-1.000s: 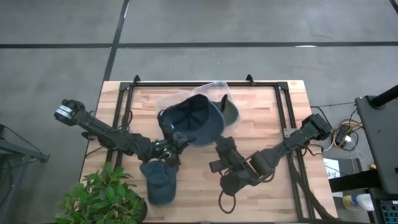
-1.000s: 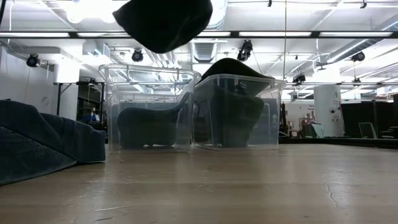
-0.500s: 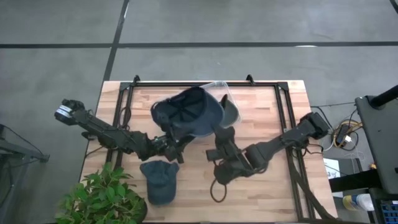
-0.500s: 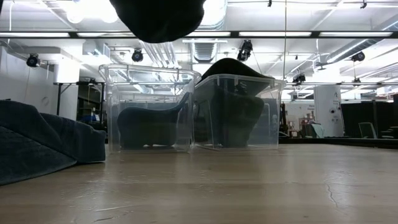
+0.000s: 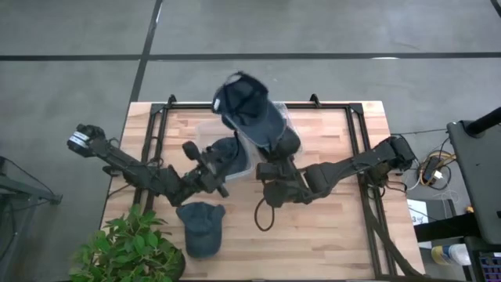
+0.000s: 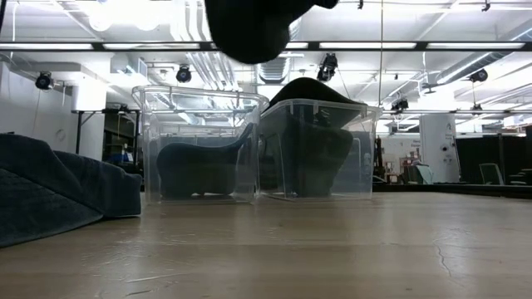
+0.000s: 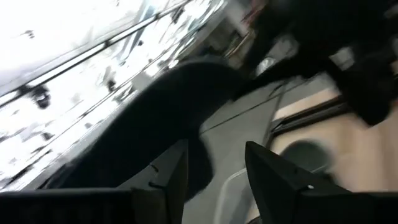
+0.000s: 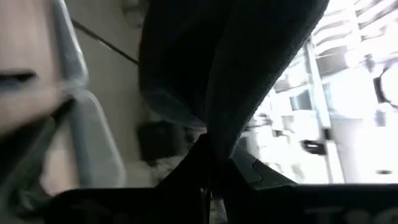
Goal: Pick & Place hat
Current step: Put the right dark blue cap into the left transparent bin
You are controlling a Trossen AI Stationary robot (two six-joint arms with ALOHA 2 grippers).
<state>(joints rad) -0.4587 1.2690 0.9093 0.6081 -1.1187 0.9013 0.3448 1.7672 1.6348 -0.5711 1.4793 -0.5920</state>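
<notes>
Caps are my concern: I see the right gripper (image 5: 270, 168) pinching a dark blue cap (image 5: 246, 110), held high over the two clear bins (image 6: 258, 149) at the table's (image 5: 329, 235) far edge. Left gripper (image 5: 205, 162) stands near, fingers (image 7: 273, 171) spread. Another blue cap (image 5: 200, 227) lies beside the plant (image 5: 129, 251).

Dark hat (image 6: 253, 29) hanging at top; two clear bins (image 6: 199, 145) side by side on the wooden table (image 6: 332, 249), dark cloth (image 6: 58, 191) at left.
</notes>
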